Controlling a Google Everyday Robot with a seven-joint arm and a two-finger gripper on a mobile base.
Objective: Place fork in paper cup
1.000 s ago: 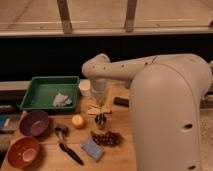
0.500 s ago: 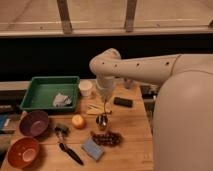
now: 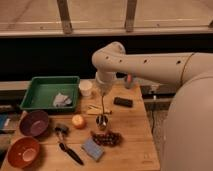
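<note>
Toward the surface's [image 3: 134, 146] far edge, my tool [image 3: 103, 94] grips the fork [image 3: 103, 107], which hangs upright with its tip near the metal cup [image 3: 102, 120]. The paper cup [image 3: 86, 88] stands beside the tray [image 3: 48, 83]. I'd lift clear, centre over its rim, lower, then release.

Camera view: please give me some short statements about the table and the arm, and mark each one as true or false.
1. The paper cup stands on the table just right of the green tray. True.
2. The fork is inside the paper cup. False: it stands upright under the pincer, at the metal cup and apart from the paper cup.
3. The pincer hangs over the green tray. False: it is to the right of the paper cup, above the metal cup.
4. Grapes lie in front of the metal cup. True.
5. The green tray is empty. False: a grey cloth lies in it.
</note>
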